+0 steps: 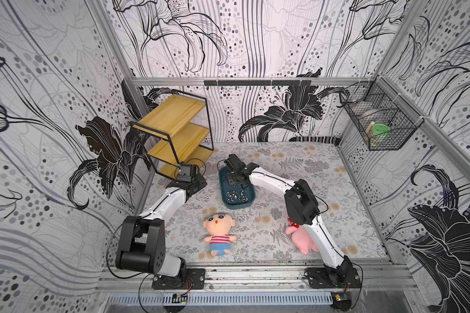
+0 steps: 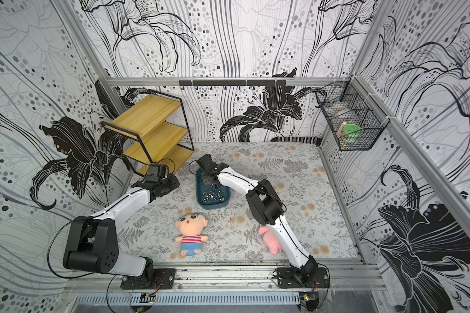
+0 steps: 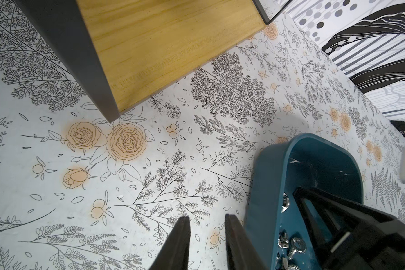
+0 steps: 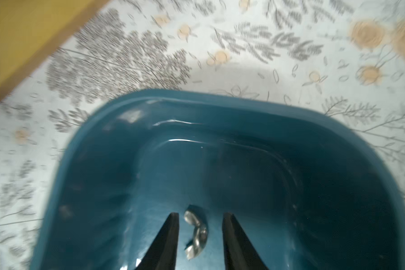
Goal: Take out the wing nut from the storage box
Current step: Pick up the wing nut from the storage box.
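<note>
I see wooden shelf left of right claw; boy doll, pink plush on its near side; wire basket far right.

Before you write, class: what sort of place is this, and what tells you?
Probably a robot test cell dressed like a home: a left arm and right arm bolted to a metal rail, walled by patterned panels, with props such as a wooden shelf, plush doll and storage box.

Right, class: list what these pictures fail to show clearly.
- Wing nuts in storage box: too small to count in both top views; right arm covers part.
- Pink plush: partly hidden under that arm.
- Wire basket contents: obscured by mesh.
- Right wrist view: blurred; wing nut lifted or lying, unclear.
</note>
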`<action>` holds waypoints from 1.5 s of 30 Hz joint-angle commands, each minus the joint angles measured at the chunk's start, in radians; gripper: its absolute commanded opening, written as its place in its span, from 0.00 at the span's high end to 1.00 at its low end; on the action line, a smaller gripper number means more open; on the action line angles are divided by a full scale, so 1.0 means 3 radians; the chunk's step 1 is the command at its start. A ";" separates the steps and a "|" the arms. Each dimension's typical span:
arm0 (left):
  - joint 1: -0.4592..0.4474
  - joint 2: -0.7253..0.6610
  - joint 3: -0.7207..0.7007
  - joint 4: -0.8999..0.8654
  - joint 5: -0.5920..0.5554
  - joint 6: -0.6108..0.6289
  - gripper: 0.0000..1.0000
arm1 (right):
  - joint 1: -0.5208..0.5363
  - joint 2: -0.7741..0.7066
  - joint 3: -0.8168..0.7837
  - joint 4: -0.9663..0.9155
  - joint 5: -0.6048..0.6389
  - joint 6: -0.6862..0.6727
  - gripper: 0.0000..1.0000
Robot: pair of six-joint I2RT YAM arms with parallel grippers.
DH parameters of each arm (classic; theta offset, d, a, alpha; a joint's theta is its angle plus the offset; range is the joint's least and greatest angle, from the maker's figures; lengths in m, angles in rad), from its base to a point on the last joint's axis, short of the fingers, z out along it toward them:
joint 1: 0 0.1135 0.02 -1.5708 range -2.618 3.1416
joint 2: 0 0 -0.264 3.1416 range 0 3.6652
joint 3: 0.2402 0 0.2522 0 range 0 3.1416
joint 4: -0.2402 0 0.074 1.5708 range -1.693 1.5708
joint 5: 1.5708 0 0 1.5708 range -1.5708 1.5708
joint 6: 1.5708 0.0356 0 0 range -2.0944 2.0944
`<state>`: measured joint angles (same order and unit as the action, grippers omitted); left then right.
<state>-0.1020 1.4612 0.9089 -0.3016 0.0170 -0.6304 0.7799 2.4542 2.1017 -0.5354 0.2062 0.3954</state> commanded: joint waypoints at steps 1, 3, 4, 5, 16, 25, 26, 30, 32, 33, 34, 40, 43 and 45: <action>-0.0018 0.0034 0.0107 0.0018 -0.0070 0.0066 0.68 | 0.0003 0.0073 0.0045 -0.0123 -0.0049 -0.0055 0.64; -0.0017 0.0035 0.0105 0.0019 -0.0079 0.0066 0.68 | 0.0003 0.0061 -0.0008 -0.0098 -0.0063 -0.0055 0.64; -0.0016 0.0032 0.0101 0.0022 -0.0076 0.0062 0.68 | 0.0003 0.0057 -0.0029 -0.0097 -0.0061 -0.0055 0.64; -0.0017 0.0035 0.0100 0.0023 -0.0072 0.0064 0.68 | 0.0003 0.0052 -0.0048 -0.0097 -0.0066 -0.0052 0.65; -0.0015 0.0024 0.0079 0.0034 -0.0071 0.0061 0.68 | 0.0003 0.0147 -0.0070 -0.0081 -0.0105 -0.0024 0.75; -0.0018 0.0031 0.0059 0.0058 -0.0062 0.0046 0.68 | 0.0003 0.0038 -0.0236 -0.0025 -0.0094 -0.0045 0.91; -0.0018 0.0029 0.0059 0.0062 -0.0059 0.0044 0.68 | 0.0003 0.0006 -0.0273 0.0004 -0.0104 -0.0045 0.93; -0.0069 0.0045 0.0111 0.0015 -0.0141 0.0073 0.68 | 0.0003 -0.0172 -0.0399 0.0132 -0.0165 -0.0049 0.97; -0.0125 0.0062 0.0168 -0.0037 -0.0235 0.0108 0.68 | 0.0003 -0.0269 -0.0447 0.0182 -0.0181 -0.0060 0.98; -0.0149 0.0067 0.0193 -0.0057 -0.0258 0.0114 0.68 | 0.0003 -0.0320 -0.0463 0.0202 -0.0191 -0.0065 0.98; -0.0162 0.0076 0.0203 -0.0058 -0.0261 0.0114 0.68 | 0.0003 -0.0361 -0.0479 0.0209 -0.0191 -0.0070 0.99; -0.0211 0.0094 0.0228 -0.0046 -0.0268 0.0102 0.68 | -0.0012 -0.0735 -0.0709 0.0316 -0.0217 -0.0096 1.00; -0.0255 0.0114 0.0238 -0.0038 -0.0295 0.0098 0.68 | -0.0069 -0.1012 -0.0942 0.0413 -0.0242 -0.0091 1.00; -0.0292 0.0142 0.0263 -0.0048 -0.0325 0.0097 0.68 | -0.0135 -0.1190 -0.1089 0.0457 -0.0248 -0.0095 1.00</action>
<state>-0.1734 1.4857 0.9539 -0.3202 -0.0517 -0.6144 0.7681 2.1963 1.8183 -0.4358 0.1379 0.3767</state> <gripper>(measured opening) 0.320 0.094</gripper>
